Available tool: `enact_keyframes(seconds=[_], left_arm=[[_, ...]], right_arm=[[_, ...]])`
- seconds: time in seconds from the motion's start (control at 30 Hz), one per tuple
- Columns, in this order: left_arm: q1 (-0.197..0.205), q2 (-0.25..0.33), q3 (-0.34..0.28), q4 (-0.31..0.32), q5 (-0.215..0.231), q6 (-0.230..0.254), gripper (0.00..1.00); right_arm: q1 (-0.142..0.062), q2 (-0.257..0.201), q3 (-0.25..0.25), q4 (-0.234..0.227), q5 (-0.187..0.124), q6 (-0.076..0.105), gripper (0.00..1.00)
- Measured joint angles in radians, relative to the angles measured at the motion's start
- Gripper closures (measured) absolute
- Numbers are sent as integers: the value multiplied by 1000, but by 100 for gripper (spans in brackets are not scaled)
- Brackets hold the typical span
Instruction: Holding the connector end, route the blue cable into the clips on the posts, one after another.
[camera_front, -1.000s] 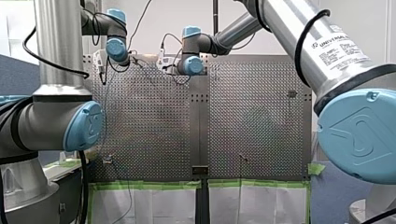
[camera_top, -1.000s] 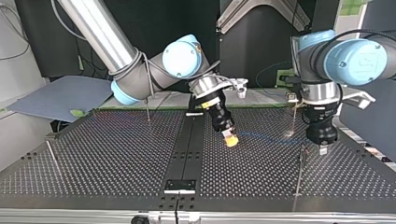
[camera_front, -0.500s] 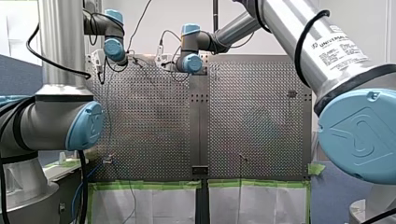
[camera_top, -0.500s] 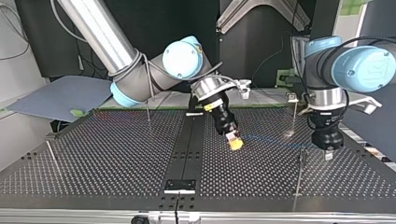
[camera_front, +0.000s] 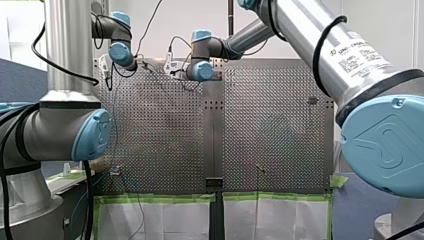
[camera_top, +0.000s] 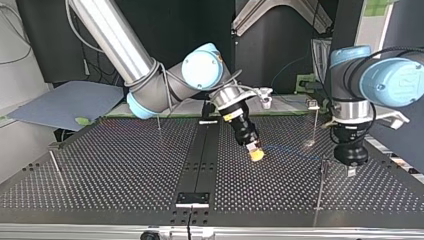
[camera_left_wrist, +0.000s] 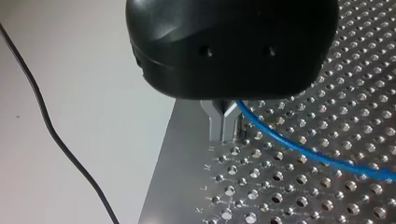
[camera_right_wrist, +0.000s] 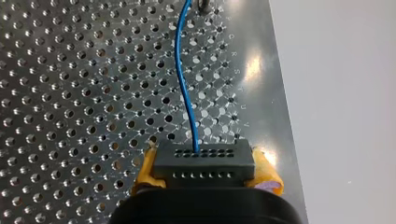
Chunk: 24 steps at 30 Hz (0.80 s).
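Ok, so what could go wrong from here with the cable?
The connector is pinched only by its ends in my right gripper, so a pull on the cable might twist it loose. My left gripper hangs close beside a thin post in the top view and might knock it.

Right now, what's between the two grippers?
The blue cable, over the perforated table, from my right gripper to my left gripper, in the top view.
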Motion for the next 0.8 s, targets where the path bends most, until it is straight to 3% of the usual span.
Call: enact_keyframes(seconds=[0.5, 0.8], left_arm=[[38, -30, 3, 49, 59, -30, 100], [50, -36, 31, 62, 95, -59, 100]], right_arm=[[-30, 12, -4, -1, 0, 0, 100], [-37, 14, -18, -2, -22, 0, 100]])
